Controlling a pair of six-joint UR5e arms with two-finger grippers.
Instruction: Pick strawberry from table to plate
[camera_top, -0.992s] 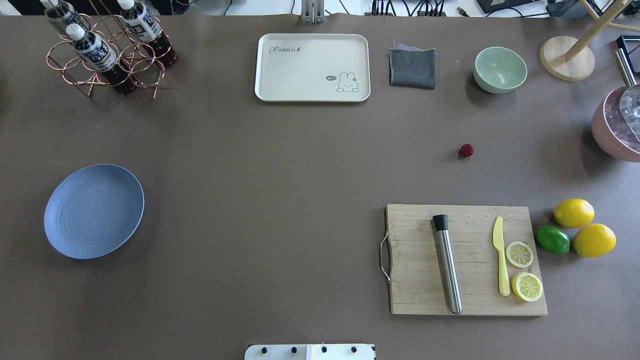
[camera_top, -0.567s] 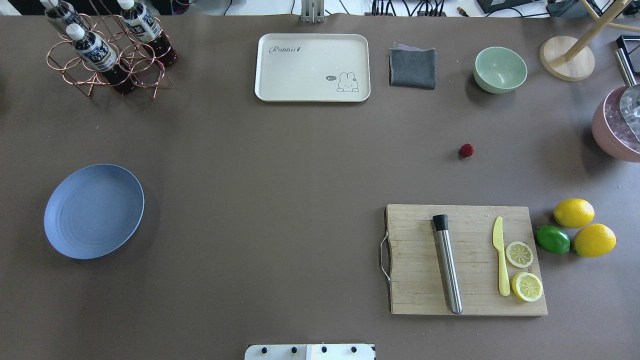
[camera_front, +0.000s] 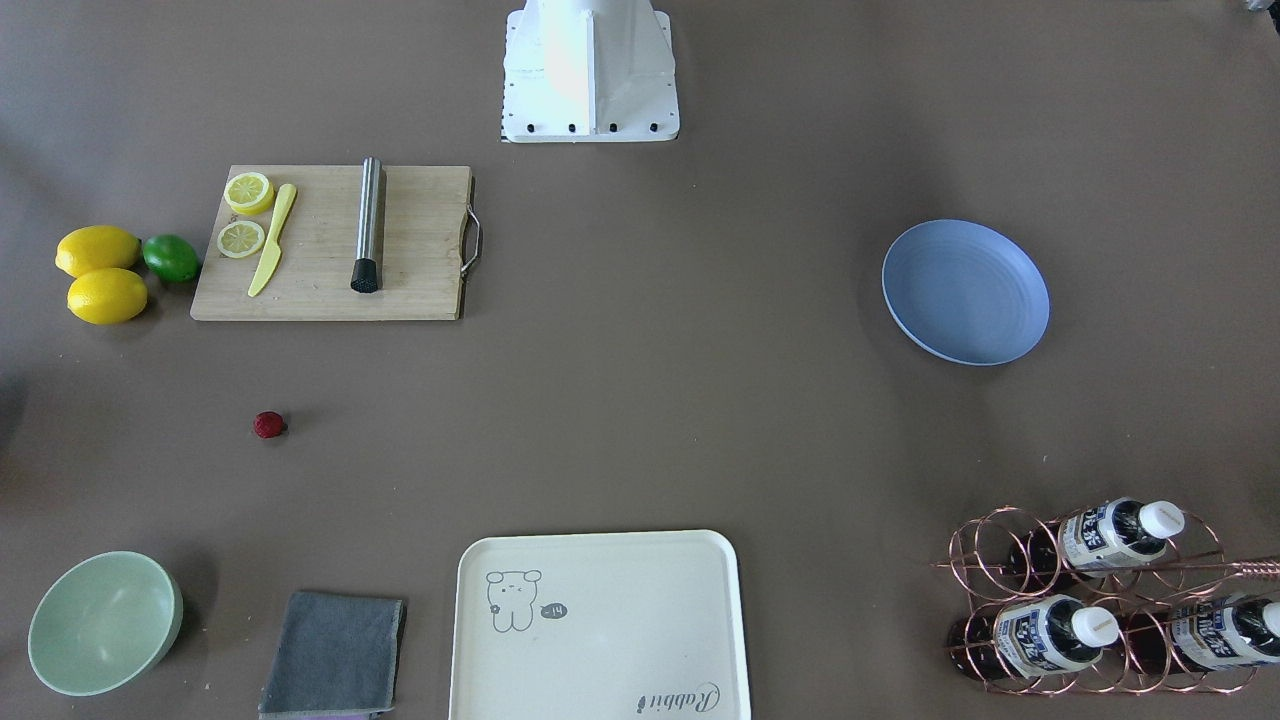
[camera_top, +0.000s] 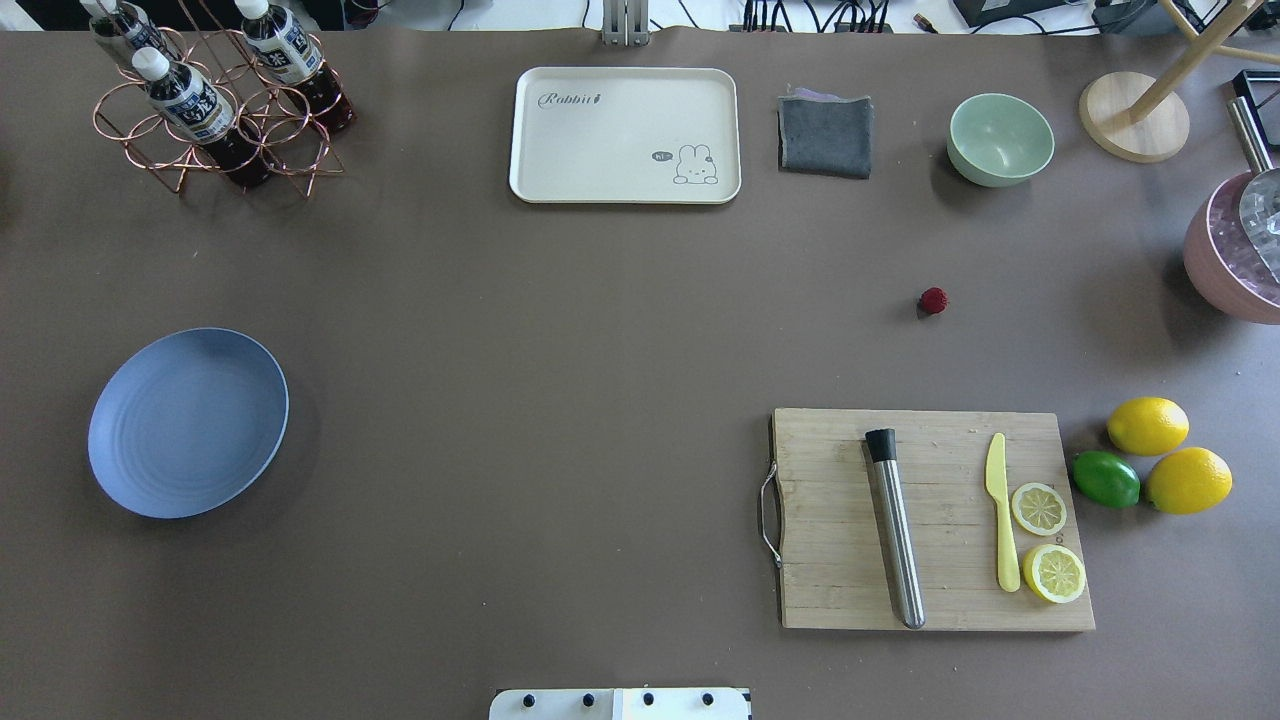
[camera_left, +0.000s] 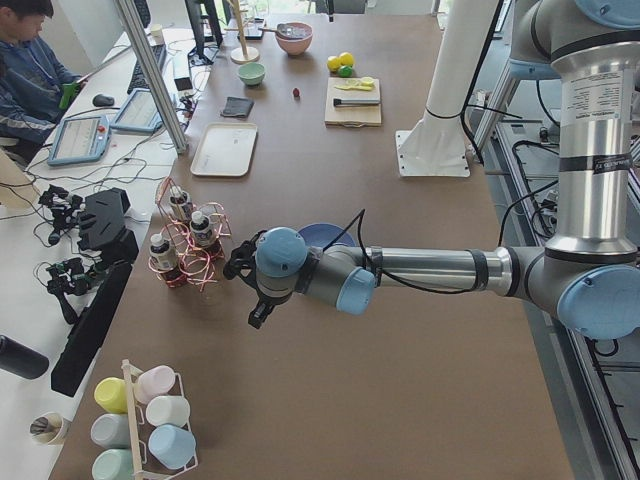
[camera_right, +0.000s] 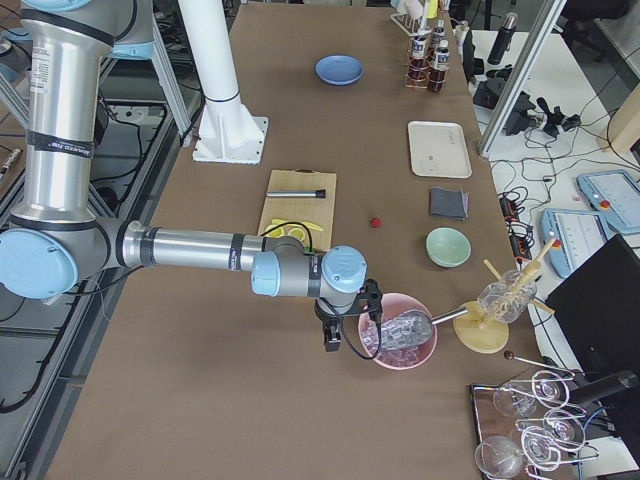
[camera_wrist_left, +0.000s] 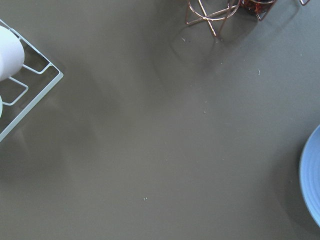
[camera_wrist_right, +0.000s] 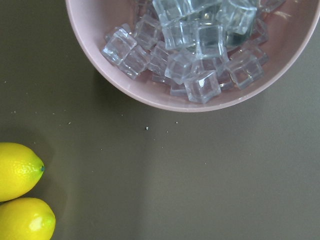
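Observation:
The small dark red strawberry (camera_top: 933, 300) (camera_front: 268, 425) lies alone on the brown table (camera_top: 560, 330), between the green bowl and the cutting board. Far from it, on the table's left side, the blue plate (camera_top: 187, 422) (camera_front: 965, 292) holds nothing. The overhead and front views show neither arm. My left gripper (camera_left: 248, 290) hovers beyond the plate near the bottle rack, and its wrist view catches the plate's rim (camera_wrist_left: 312, 180). My right gripper (camera_right: 335, 335) hangs beside the pink ice bowl. With both seen only from the side views, I cannot tell whether they are open or shut.
A wooden cutting board (camera_top: 930, 520) carries a metal muddler, a yellow knife and lemon slices. Two lemons (camera_top: 1148, 425) and a lime (camera_top: 1105, 478) lie to its right. At the back stand a cream tray (camera_top: 625, 135), grey cloth (camera_top: 825, 135), green bowl (camera_top: 1000, 138) and bottle rack (camera_top: 215, 95). The pink ice bowl (camera_wrist_right: 200, 50) stands at the right edge.

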